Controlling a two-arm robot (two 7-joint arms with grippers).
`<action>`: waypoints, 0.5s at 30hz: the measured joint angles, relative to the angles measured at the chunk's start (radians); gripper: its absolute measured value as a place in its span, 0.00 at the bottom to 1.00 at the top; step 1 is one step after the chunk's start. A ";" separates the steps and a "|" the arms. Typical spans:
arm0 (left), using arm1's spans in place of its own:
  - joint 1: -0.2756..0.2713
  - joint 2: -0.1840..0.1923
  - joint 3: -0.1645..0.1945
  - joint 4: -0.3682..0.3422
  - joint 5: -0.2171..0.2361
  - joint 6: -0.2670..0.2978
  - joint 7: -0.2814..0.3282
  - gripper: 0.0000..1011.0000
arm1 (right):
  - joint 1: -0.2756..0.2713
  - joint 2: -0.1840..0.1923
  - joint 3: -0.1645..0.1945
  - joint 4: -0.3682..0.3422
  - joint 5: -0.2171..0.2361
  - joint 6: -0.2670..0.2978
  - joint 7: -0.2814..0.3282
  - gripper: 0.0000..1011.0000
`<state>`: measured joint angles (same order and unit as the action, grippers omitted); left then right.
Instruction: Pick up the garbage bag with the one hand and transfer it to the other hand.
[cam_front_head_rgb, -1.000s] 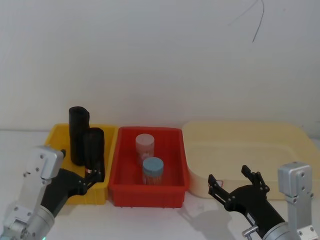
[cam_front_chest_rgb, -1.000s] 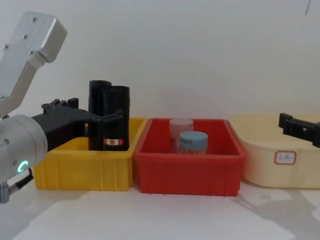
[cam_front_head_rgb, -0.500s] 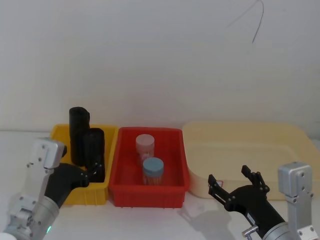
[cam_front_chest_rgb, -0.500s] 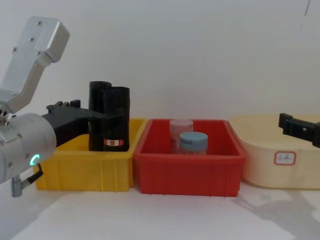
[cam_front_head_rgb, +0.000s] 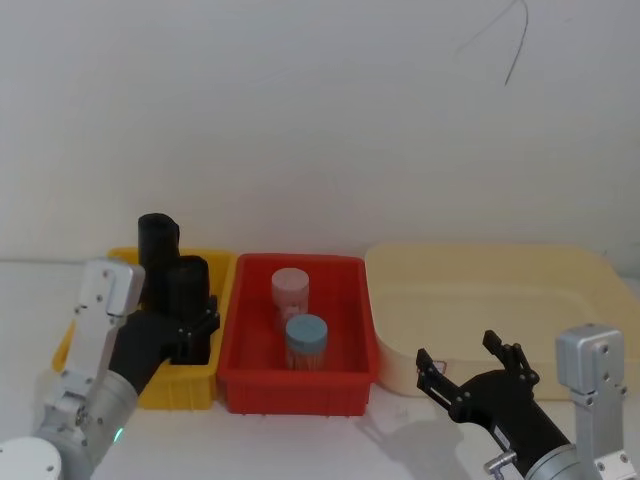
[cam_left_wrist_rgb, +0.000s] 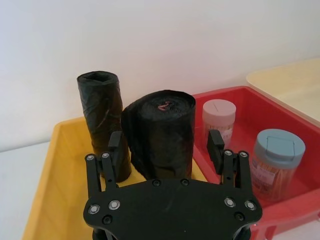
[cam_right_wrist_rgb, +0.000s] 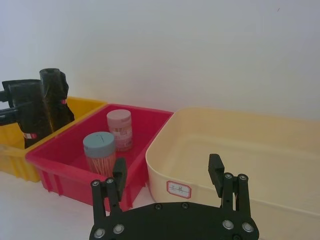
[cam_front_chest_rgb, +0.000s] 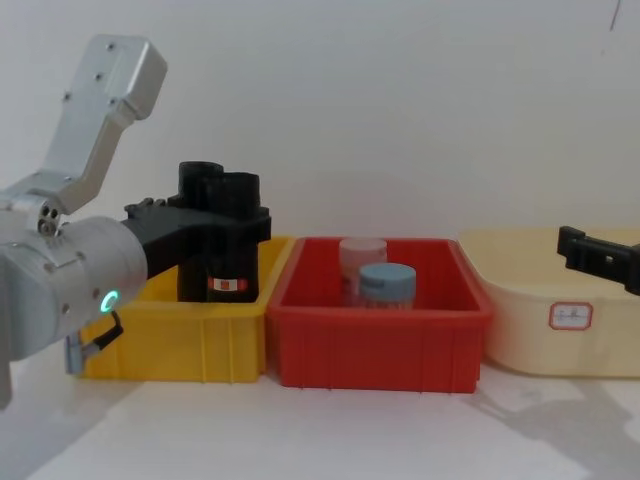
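Note:
The garbage bag (cam_left_wrist_rgb: 159, 131), a black roll with a red-and-white band (cam_front_chest_rgb: 228, 285), stands upright at the right end of the yellow bin (cam_front_head_rgb: 128, 262). My left gripper (cam_left_wrist_rgb: 166, 145) is open, one finger on each side of the roll's upper part, with a small gap showing beside one finger. In the head view the left gripper (cam_front_head_rgb: 197, 322) reaches into the bin from the front left, around the bag (cam_front_head_rgb: 187, 282). My right gripper (cam_front_head_rgb: 470, 368) hangs open and empty low on the right, in front of the cream tub (cam_front_head_rgb: 590, 290).
A plain black roll (cam_front_head_rgb: 156, 245) stands right behind the bag in the yellow bin. The red bin (cam_front_chest_rgb: 300, 300) in the middle holds a pink-lidded jar (cam_front_head_rgb: 290, 291) and a blue-lidded jar (cam_front_head_rgb: 305, 338). The white wall is close behind.
My left arm has moved forward, and its open fingers have slid further around the banded roll. The right arm has not moved.

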<state>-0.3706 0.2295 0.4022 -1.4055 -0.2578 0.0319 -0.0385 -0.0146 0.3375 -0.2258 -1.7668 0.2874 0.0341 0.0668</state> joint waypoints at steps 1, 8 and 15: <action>-0.005 -0.004 0.000 0.007 0.000 -0.001 -0.001 0.99 | 0.000 0.000 0.000 0.000 0.000 0.000 0.000 0.99; -0.038 -0.027 -0.001 0.051 -0.001 -0.005 -0.014 0.92 | 0.000 0.000 0.000 0.000 0.000 0.000 0.000 0.99; -0.068 -0.051 -0.011 0.097 -0.009 -0.002 -0.023 0.73 | 0.000 0.000 0.000 0.000 0.000 0.000 0.000 0.99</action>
<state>-0.4387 0.1789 0.3914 -1.3089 -0.2667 0.0299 -0.0612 -0.0146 0.3374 -0.2258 -1.7668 0.2874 0.0341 0.0668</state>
